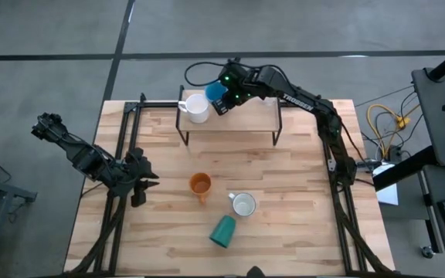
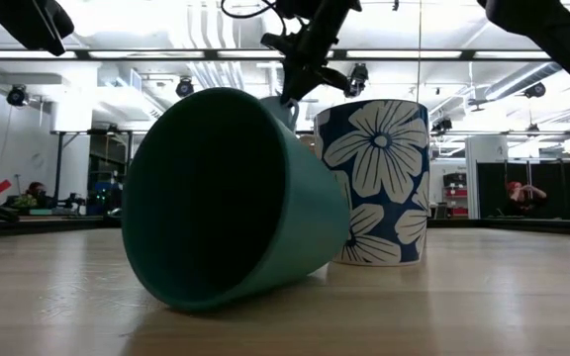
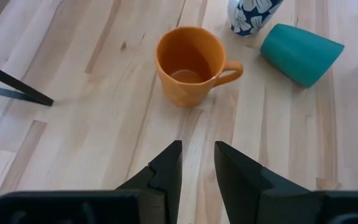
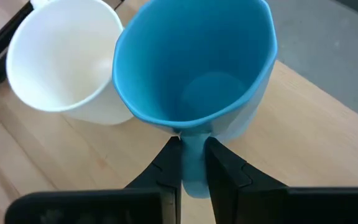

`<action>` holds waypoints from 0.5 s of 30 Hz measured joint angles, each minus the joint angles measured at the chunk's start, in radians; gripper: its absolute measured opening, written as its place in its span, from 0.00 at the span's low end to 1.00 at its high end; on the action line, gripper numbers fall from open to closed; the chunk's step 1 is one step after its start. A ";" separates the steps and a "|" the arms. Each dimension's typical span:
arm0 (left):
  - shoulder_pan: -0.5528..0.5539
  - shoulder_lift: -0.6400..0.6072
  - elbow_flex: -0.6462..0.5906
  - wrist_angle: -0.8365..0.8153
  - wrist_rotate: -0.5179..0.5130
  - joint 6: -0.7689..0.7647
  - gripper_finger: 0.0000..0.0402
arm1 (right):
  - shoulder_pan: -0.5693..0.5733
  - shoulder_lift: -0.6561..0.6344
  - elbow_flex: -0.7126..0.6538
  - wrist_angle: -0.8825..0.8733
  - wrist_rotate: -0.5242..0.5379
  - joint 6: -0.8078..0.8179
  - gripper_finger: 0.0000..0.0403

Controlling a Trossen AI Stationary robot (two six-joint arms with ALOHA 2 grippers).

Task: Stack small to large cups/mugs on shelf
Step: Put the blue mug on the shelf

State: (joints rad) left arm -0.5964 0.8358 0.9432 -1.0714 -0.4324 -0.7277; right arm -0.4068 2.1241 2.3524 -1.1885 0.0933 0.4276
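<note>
Gripping light blue mug (image 4: 197,68) beside white mug (image 1: 197,108), right claw (image 4: 192,163); left claw (image 3: 197,163) released.

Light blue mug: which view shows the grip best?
Right wrist view: the right gripper pinches the light blue mug by its handle, beside the white mug. High view shows it small, on the shelf; the other views miss it.

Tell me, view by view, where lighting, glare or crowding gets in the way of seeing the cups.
Low view: the dark green cup lies on its side close to the lens, its mouth in deep shadow, bright ceiling lights behind.
Right wrist view: the light blue mug, pinched by the right gripper, fills the picture beside the white mug.
High view: evenly lit.
</note>
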 joint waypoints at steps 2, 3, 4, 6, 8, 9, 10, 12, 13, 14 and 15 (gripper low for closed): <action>0.001 0.000 0.000 0.000 0.000 0.000 0.20 | 0.000 0.004 0.000 -0.001 0.000 0.002 0.09; 0.001 0.000 0.000 0.000 0.000 0.000 0.20 | 0.000 0.005 0.000 0.000 0.000 0.002 0.09; 0.001 0.000 0.000 0.000 0.000 0.000 0.20 | 0.000 0.005 0.000 0.001 0.000 0.005 0.09; 0.001 0.000 0.000 0.000 0.000 0.000 0.20 | 0.000 0.005 0.000 0.001 0.000 0.016 0.09; 0.001 0.000 0.000 0.000 0.000 0.000 0.20 | 0.000 0.005 0.000 0.002 0.001 0.030 0.09; 0.001 0.000 0.000 0.000 0.000 0.000 0.20 | 0.000 0.005 0.000 0.001 0.001 0.034 0.09; 0.001 0.000 0.000 0.000 0.000 0.000 0.20 | 0.000 0.005 0.000 0.001 0.001 0.037 0.09; 0.001 0.000 0.000 0.000 0.000 0.000 0.20 | 0.000 0.005 0.000 -0.001 -0.002 0.042 0.09; 0.001 0.000 0.000 -0.001 0.000 0.000 0.20 | 0.000 0.005 0.000 -0.002 -0.009 0.044 0.09; 0.001 -0.001 0.000 -0.001 0.000 0.000 0.20 | 0.000 0.005 0.000 -0.002 -0.014 0.044 0.09; 0.001 -0.001 0.000 -0.001 0.000 0.000 0.20 | 0.000 0.005 0.000 -0.002 -0.014 0.048 0.09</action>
State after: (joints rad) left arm -0.5957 0.8349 0.9432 -1.0726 -0.4324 -0.7273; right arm -0.4068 2.1288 2.3519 -1.1908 0.0788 0.4756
